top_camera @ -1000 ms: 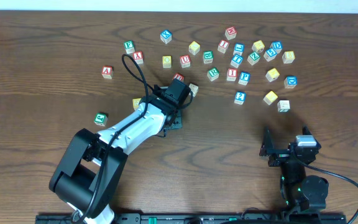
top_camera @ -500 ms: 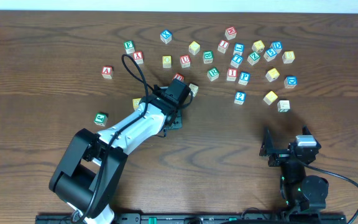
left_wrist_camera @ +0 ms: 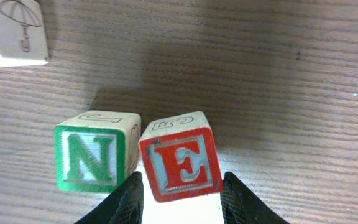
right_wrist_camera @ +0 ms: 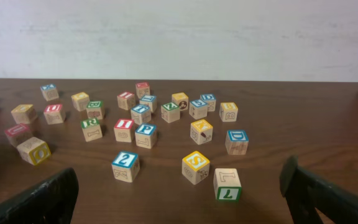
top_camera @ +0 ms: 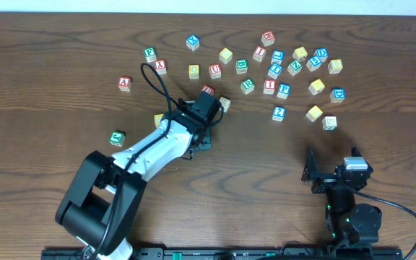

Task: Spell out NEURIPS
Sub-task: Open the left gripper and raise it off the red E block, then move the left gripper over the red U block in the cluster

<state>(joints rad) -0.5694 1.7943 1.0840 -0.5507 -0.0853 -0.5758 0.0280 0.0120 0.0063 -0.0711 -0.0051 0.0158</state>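
Note:
In the left wrist view a green N cube (left_wrist_camera: 92, 158) stands on the table, and a red E cube (left_wrist_camera: 180, 163) leans slightly against its right side. My left gripper (left_wrist_camera: 182, 178) is part open around the E cube, one finger on each side. From overhead the left gripper (top_camera: 206, 102) covers both cubes; neither shows. The U cube (top_camera: 214, 70), R cube (top_camera: 248, 85), I cube (top_camera: 269, 85), P cube (top_camera: 284, 90) and yellow S cube (top_camera: 314, 113) lie in the scattered group. My right gripper (top_camera: 332, 167) rests open near the front edge, holding nothing (right_wrist_camera: 179, 186).
A cube with an umbrella drawing (left_wrist_camera: 12, 31) lies left beyond the N. Other loose cubes: a red A (top_camera: 124, 83), a green one (top_camera: 117, 137), a blue 2 (right_wrist_camera: 125, 165), a green 7 (right_wrist_camera: 227, 184), a blue D (right_wrist_camera: 237, 140). A black cable (top_camera: 154, 79) loops over the left arm.

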